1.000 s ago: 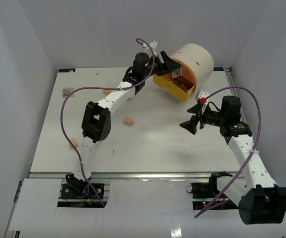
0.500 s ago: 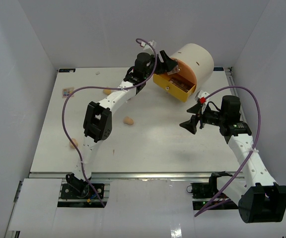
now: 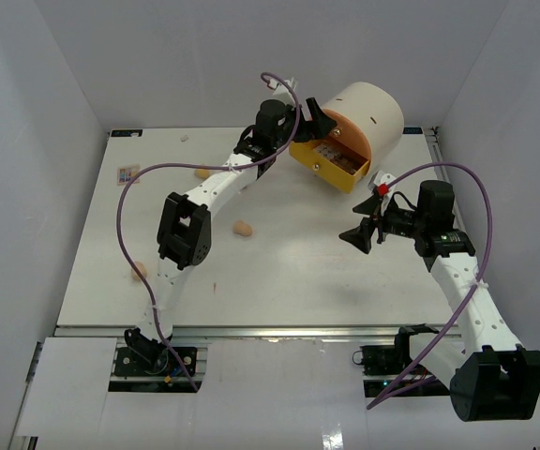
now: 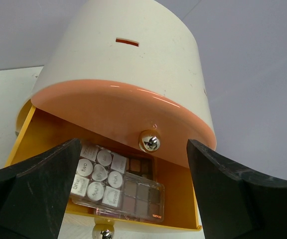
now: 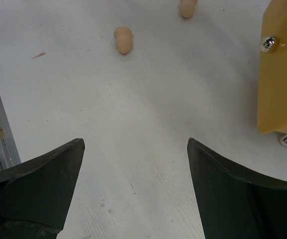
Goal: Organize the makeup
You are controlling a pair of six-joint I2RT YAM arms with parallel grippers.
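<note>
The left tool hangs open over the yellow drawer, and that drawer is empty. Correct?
Not quite. The left tool hangs open over the yellow drawer, but the drawer is not empty: the left wrist view shows eyeshadow palettes lying inside it.

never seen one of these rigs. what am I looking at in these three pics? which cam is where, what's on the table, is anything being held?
Two robot arms are bolted at the near edge of a white table; each ends in a two-finger gripper. The wide picture is from a fixed camera above and behind them. The other two are from wrist cameras, so the black wedges at the bottom are that arm's own fingers. The left gripper is open at the pulled-out yellow drawer of a cream round box; eyeshadow palettes lie inside. The right gripper is open above bare table. Nothing is held. Loose on the table: four peach sponges and one more palette at the far left.
</note>
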